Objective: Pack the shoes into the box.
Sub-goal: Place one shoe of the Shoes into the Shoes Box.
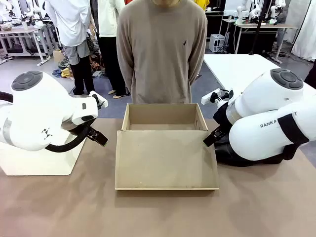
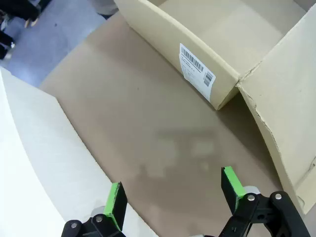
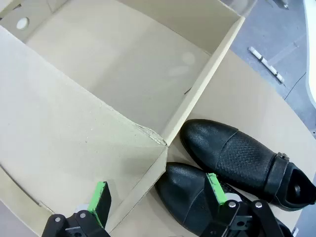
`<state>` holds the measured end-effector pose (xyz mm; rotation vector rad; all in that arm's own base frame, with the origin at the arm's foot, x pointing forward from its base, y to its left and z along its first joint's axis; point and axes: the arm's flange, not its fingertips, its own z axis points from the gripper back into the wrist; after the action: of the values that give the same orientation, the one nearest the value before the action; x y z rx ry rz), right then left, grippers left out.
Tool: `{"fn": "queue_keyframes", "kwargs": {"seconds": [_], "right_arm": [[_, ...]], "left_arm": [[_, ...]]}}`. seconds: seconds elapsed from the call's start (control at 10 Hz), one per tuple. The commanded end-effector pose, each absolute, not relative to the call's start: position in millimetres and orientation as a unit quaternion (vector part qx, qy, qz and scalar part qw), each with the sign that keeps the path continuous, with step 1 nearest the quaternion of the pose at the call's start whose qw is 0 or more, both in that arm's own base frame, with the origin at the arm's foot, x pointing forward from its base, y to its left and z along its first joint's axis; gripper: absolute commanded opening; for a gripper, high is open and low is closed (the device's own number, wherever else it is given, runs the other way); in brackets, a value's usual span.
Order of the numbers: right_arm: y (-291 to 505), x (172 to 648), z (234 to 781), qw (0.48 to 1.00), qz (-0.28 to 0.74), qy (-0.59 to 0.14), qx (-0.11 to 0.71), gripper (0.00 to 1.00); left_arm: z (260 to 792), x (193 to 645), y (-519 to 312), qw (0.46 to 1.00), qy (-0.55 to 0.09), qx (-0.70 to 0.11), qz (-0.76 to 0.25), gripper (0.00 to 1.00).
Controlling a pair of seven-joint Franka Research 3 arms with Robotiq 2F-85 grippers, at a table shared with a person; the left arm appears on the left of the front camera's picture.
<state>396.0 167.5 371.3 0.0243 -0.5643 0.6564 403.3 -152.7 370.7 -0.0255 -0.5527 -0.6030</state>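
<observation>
One tan cardboard shoebox (image 1: 165, 158) is lying open; two black leather pointed shoes (image 3: 232, 153) are resting just beside it. Left gripper (image 2: 173, 190) and right gripper (image 3: 155, 190) are gaping wide, holding nothing.

Prob. robot lab: white arms (image 1: 39, 116), bg worktables (image 1: 19, 30).

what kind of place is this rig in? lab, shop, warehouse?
Probably a robotics lab: white left arm and right arm flank a table holding an open cardboard box, a person stands opposite, more work tables behind.
</observation>
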Motion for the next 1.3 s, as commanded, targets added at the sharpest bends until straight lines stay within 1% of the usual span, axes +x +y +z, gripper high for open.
{"fn": "queue_keyframes", "kwargs": {"seconds": [0.0,1.2], "right_arm": [[167.5,396.0,371.3,0.908,0.318,-0.273,0.012,1.00],[167.5,396.0,371.3,0.908,0.318,-0.273,0.012,1.00]], "left_arm": [[370.6,403.3,-152.7,0.917,-0.269,-0.012,-0.293,1.00],[370.6,403.3,-152.7,0.917,-0.269,-0.012,-0.293,1.00]]}}
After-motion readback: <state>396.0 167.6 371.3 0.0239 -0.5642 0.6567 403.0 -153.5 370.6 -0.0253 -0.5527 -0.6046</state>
